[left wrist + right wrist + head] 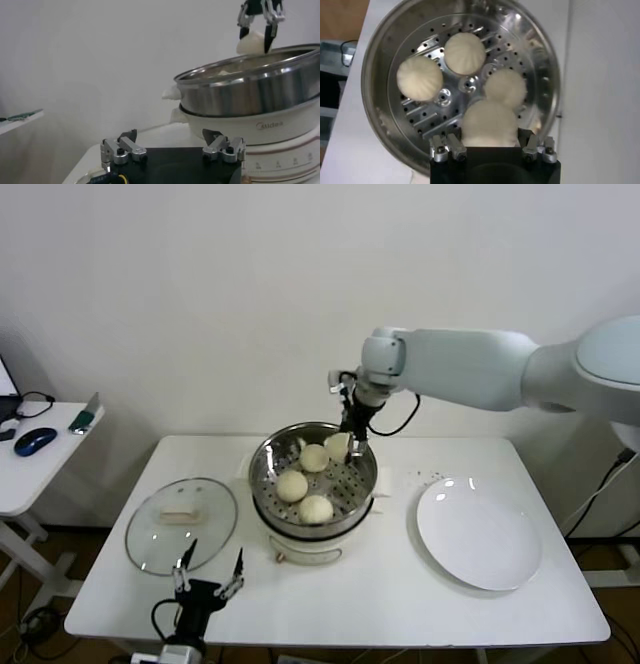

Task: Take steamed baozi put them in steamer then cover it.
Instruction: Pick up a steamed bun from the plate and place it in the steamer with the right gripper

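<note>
The steamer (313,474) stands mid-table and holds three steamed baozi (292,485) on its perforated tray. My right gripper (352,446) hangs over the steamer's far side, shut on a fourth baozi (338,446). In the right wrist view the held baozi (489,122) fills the gap between the fingers (452,145), just above the tray (427,117). The left wrist view shows the right gripper (257,32) holding this bun (251,44) at the steamer's (250,90) rim. The cover (181,524) lies flat on the table left of the steamer. My left gripper (208,574) is open and empty at the front edge, also in its wrist view (172,145).
An empty white plate (478,534) lies right of the steamer. A small side table (30,469) with a blue mouse (35,441) stands to the far left. A wall rises close behind the table.
</note>
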